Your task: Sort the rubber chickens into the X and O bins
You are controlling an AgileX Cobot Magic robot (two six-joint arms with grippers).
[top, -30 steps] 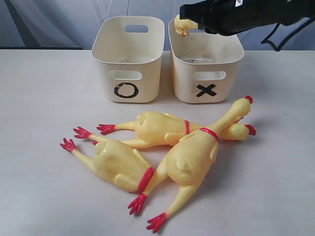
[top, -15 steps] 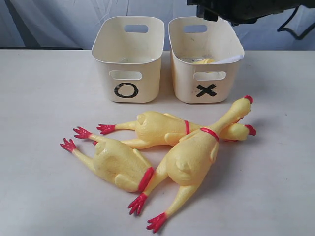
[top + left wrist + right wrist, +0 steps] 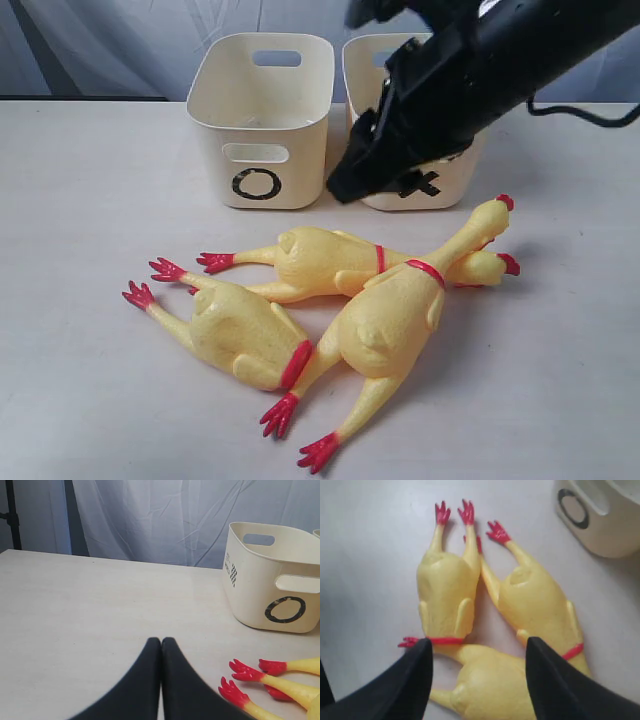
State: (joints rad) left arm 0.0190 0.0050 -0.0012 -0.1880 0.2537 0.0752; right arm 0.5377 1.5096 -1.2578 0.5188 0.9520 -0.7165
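R gripper [image 3: 479, 645] spread wide, empty, facing 3 rubber chickens [image 3: 385, 320] in front of O bin [image 3: 260, 120], L gripper [image 3: 161, 642] pinched closed, empty, X bin [image 3: 362, 75] beside O bin

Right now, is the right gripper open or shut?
Open. In the wrist view the right gripper has its two black fingers wide apart, with the rubber chickens visible between them; nothing is held.
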